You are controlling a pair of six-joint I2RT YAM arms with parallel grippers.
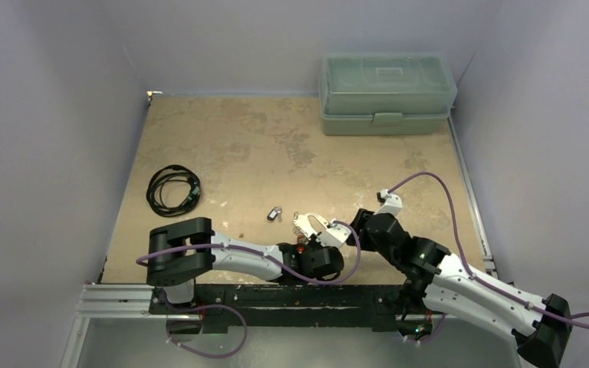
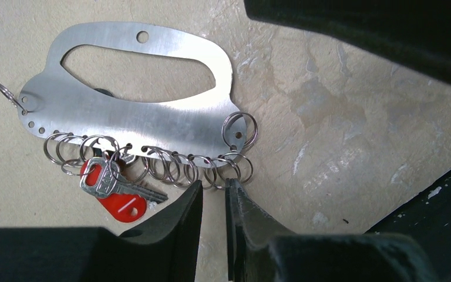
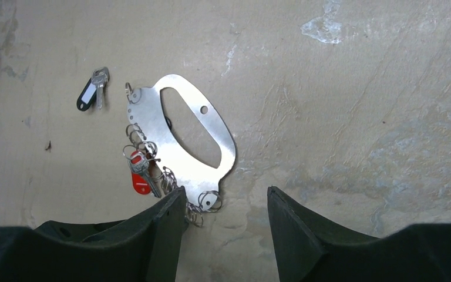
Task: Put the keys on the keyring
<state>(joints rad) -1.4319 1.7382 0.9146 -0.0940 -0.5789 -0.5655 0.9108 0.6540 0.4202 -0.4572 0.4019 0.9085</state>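
The keyring (image 2: 147, 111) lies flat just ahead of the nearly closed left gripper (image 2: 214, 194), long axis crosswise, rings toward it; right gripper (image 3: 226, 202) part open over the worktop (image 3: 358, 117) beside the keyring.

Just past my black fingers (image 2: 182, 217): brushed silver keyring (image 2: 147, 117), red-tagged key (image 2: 120, 197); farther off, a black-tagged key (image 3: 91, 91) on mottled beige table (image 3: 358, 117).

In the top view the left gripper (image 1: 304, 244) hides part of the keyring (image 1: 307, 225), its small rings too tiny to tell.
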